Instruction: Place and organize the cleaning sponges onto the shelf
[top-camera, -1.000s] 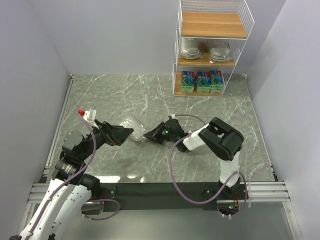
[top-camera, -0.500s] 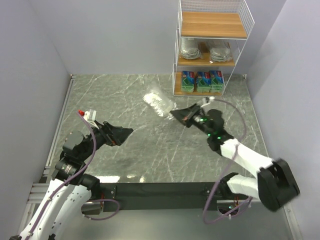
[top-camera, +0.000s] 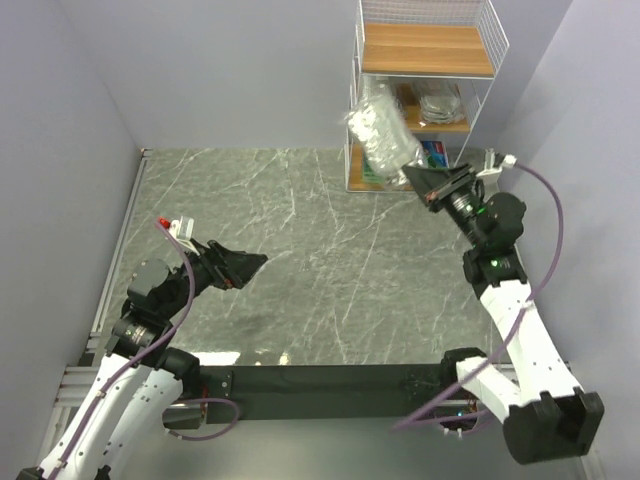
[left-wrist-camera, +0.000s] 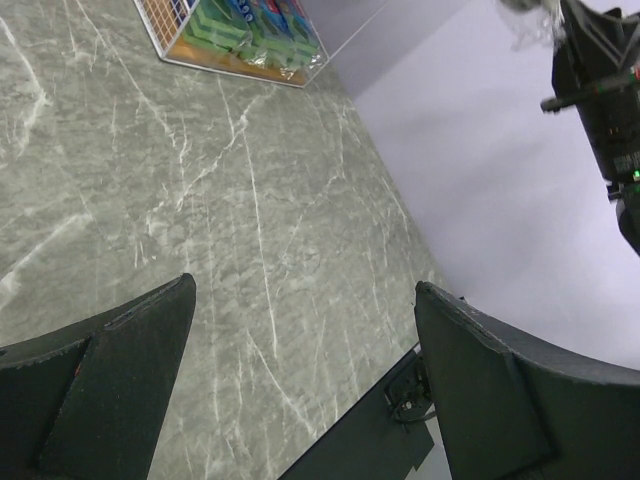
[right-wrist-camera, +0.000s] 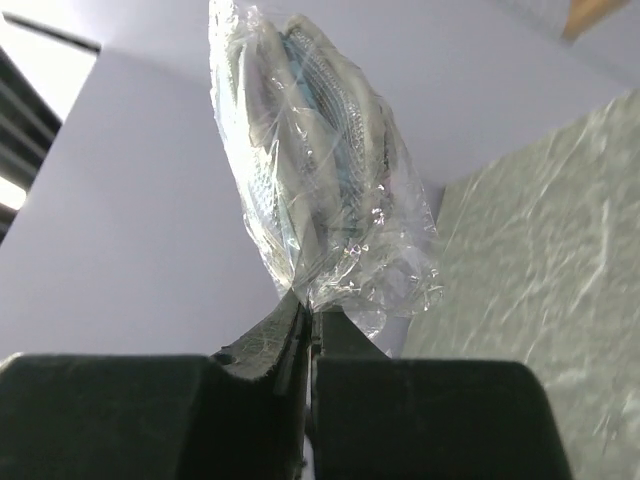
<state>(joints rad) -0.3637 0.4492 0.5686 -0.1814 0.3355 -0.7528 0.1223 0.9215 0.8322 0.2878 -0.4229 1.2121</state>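
Observation:
A silvery-grey sponge pack (top-camera: 376, 125) (right-wrist-camera: 310, 160) in clear wrap hangs in the air in front of the shelf (top-camera: 490, 50), level with its middle tier. My right gripper (top-camera: 424, 182) (right-wrist-camera: 310, 312) is shut on the bottom edge of the pack's wrap. Another silvery pack (top-camera: 440, 104) lies on the middle tier. Green packs (top-camera: 434, 152) (left-wrist-camera: 248, 24) stand on the bottom tier, partly hidden in the top view. The top tier is bare wood. My left gripper (top-camera: 256, 263) (left-wrist-camera: 305, 290) hovers well above the left of the table, open with nothing between its fingers.
The grey marble table (top-camera: 300, 200) is walled on the left, back and right. The shelf stands at the back right corner, close to the right wall. A black strip (top-camera: 330, 380) runs along the near edge between the arm bases.
My right arm has swung from the table's middle up and back to the right, carrying the silvery pack to the front of the shelf. The left arm has stayed still.

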